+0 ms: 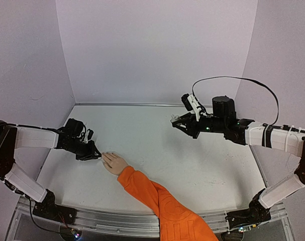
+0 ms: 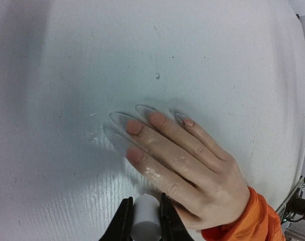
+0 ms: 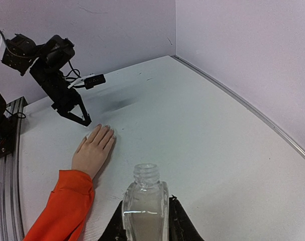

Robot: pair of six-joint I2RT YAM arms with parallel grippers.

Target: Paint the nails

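**Left gripper.** The left gripper (image 1: 95,156) is clenched on a white cylinder (image 2: 145,227). In the left wrist view the jaws press both sides of the cylinder, and its rounded end sits between the tips. In the top view the gripper is low over the table (image 1: 192,165), just beside the fingertips of the hand (image 1: 115,163), at 10 o'clock from them. Whether it touches the fingertips cannot be determined.

**Right gripper.** The right gripper (image 3: 146,221) grasps a clear bottle (image 3: 144,198). The bottle is upright and its neck is uncapped. In the top view this gripper (image 1: 176,120) is at 2 o'clock from the hand, well apart from it.

**Task item.** The hand lies flat, palm down, at 8 o'clock from the table centre. Its fingers are together and point toward 10 o'clock. The sleeve (image 1: 162,203) is orange and runs from the wrist toward 5 o'clock, off the near edge.

**Nails.** The nails (image 2: 134,127) are at the finger ends, facing up.
- In the left wrist view, four are visible and each shows a pink-orange patch.
- Long, clear, pointed tips extend past them onto the table.
- In the top view the nails are too small to resolve.
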